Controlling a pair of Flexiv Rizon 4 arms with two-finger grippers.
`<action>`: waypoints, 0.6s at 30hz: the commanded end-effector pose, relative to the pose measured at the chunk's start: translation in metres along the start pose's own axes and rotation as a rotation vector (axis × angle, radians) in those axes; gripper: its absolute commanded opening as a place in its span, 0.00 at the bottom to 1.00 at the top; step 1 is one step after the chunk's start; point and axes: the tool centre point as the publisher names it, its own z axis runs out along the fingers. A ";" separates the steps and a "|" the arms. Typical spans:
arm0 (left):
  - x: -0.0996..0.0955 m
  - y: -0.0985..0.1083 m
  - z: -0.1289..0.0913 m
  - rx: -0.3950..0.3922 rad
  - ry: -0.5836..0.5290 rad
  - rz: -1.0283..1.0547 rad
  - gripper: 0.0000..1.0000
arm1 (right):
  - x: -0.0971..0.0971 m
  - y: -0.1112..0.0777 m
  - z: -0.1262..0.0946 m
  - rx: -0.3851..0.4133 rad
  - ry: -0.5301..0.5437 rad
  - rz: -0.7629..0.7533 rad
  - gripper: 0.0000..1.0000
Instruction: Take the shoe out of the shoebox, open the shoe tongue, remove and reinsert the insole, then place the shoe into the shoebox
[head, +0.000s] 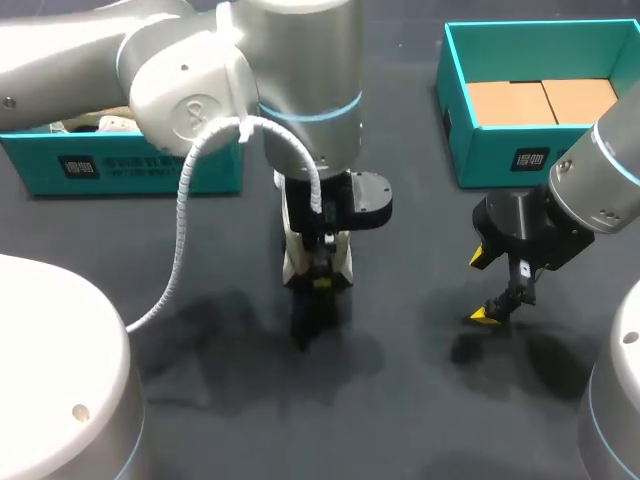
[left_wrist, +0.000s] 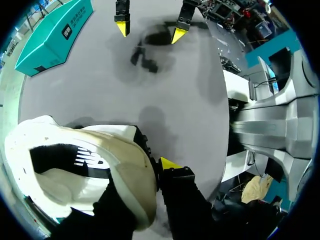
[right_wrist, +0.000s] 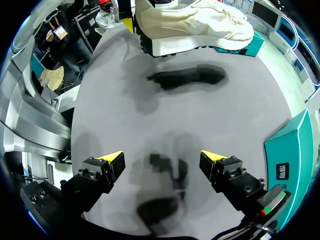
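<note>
A cream and white sneaker (head: 291, 250) hangs above the middle of the dark table, casting a shadow on it. My left gripper (head: 318, 283) is shut on its heel rim. In the left wrist view the shoe (left_wrist: 100, 165) fills the space beside the gripper (left_wrist: 150, 167); one yellow fingertip (left_wrist: 170, 163) shows outside the heel and the other is hidden inside. My right gripper (head: 483, 287) is open and empty over the table to the right of the shoe. In the right wrist view its fingers (right_wrist: 162, 159) stand wide apart, with the shoe (right_wrist: 195, 22) ahead of them.
An open teal shoebox (head: 500, 150) with brown cardboard inside stands at the back right, close behind my right gripper. A second teal box (head: 130, 165) stands at the back left. The right box (left_wrist: 52, 37) also shows in the left wrist view.
</note>
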 end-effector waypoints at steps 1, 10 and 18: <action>-0.017 0.011 -0.049 -0.002 0.003 0.013 0.00 | 0.002 -0.001 0.001 0.000 -0.004 0.000 1.00; -0.060 0.031 -0.094 -0.015 -0.011 0.044 0.00 | 0.002 -0.001 0.001 0.000 -0.004 0.000 1.00; -0.104 0.063 -0.120 0.017 0.034 0.016 0.00 | 0.002 -0.001 0.001 0.000 -0.004 0.000 1.00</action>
